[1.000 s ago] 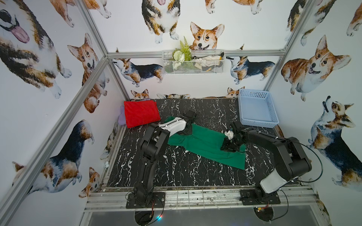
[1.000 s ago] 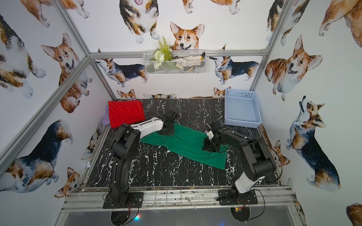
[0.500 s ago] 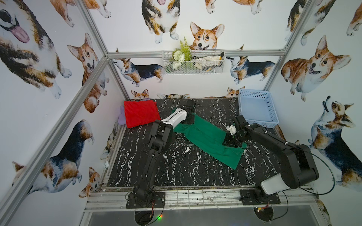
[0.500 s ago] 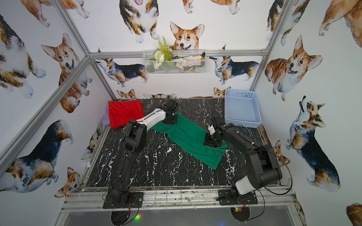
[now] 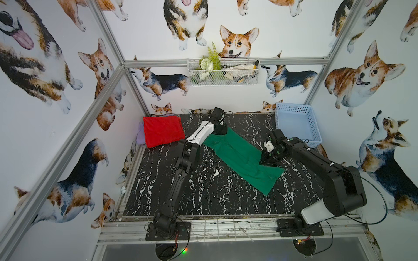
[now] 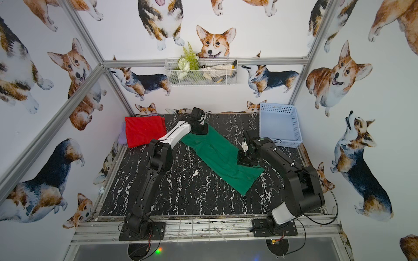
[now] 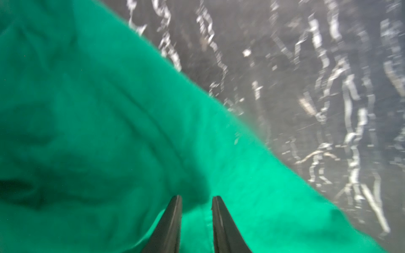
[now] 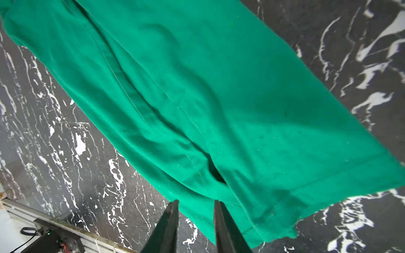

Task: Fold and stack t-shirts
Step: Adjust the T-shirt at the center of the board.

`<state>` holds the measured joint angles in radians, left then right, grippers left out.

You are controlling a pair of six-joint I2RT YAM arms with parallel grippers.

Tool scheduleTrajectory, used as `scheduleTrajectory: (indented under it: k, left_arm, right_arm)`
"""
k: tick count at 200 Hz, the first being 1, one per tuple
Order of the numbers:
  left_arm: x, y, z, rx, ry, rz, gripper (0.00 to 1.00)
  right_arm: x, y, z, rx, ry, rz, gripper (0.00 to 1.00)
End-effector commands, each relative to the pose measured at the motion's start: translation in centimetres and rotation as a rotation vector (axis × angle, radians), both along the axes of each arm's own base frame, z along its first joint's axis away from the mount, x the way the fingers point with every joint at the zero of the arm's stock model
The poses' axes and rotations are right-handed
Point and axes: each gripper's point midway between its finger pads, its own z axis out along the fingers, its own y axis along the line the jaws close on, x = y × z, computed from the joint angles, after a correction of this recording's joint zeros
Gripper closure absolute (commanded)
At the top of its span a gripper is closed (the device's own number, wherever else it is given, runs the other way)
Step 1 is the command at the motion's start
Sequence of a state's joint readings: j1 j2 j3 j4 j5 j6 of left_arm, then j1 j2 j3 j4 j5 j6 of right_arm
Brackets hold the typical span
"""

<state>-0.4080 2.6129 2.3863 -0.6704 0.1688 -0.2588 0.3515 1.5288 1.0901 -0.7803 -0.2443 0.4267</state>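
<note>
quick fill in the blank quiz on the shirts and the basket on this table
1. The folded shirt at the far left corner of the table is ____ in colour.
2. The stretched-out shirt lying slantwise across the middle of the table is ____ in colour.
3. The blue basket stands at the table's far ____ corner.

Missing words: red; green; right

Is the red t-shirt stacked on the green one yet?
No, the red t-shirt lies in the far corner, apart from the green t-shirt.
</note>
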Motion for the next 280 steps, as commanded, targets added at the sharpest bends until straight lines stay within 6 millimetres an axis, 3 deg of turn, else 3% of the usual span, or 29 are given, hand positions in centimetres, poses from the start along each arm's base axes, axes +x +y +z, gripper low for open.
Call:
scheduleTrajectory:
  k: [1, 29, 55, 86, 106, 138, 164, 215, 251, 280]
  left_arm:
    - [1.4, -0.9, 2.4, -0.137, -0.048, -0.031, 0.68]
    - [0.9, -0.2, 4.9, -0.158, -0.073, -0.032, 0.72]
    - [-1.3, 1.8, 8.1, -0.111, -0.130, -0.006, 0.71]
    - [-5.1, 5.2, 9.7, -0.031, -0.094, 0.098, 0.71]
    - [-8.4, 6.9, 9.1, -0.018, -0.034, 0.170, 0.71]
    - [-13.5, 7.6, 6.8, -0.010, 0.016, 0.203, 0.71]
    - [-16.2, 8.4, 5.0, 0.002, 0.040, 0.219, 0.71]
    - [-18.6, 9.8, 2.7, 0.054, 0.085, 0.253, 0.72]
    - [-20.2, 9.4, 3.4, 0.080, 0.058, 0.243, 0.72]
    - [-20.7, 10.5, 4.0, 0.150, 0.034, 0.264, 0.71]
  right_arm:
    - [-0.1, -0.8, -0.4, -0.053, 0.015, -0.002, 0.66]
    - [0.5, -3.0, -1.4, -0.167, 0.011, -0.039, 0.66]
    - [0.6, -4.0, -2.7, -0.204, 0.035, -0.054, 0.66]
    - [0.2, -4.2, -4.7, -0.224, 0.074, -0.051, 0.66]
    - [-0.3, -4.5, -6.1, -0.242, 0.104, -0.052, 0.67]
    - [-1.7, -4.6, -8.0, -0.247, 0.166, -0.055, 0.69]
    - [-3.1, -4.1, -8.3, -0.237, 0.190, -0.038, 0.69]
    - [-6.5, -2.1, -8.6, -0.219, 0.222, 0.023, 0.69]
    - [-8.7, -0.2, -8.7, -0.216, 0.222, 0.081, 0.69]
    - [-10.5, 1.2, -9.0, -0.202, 0.221, 0.107, 0.69]
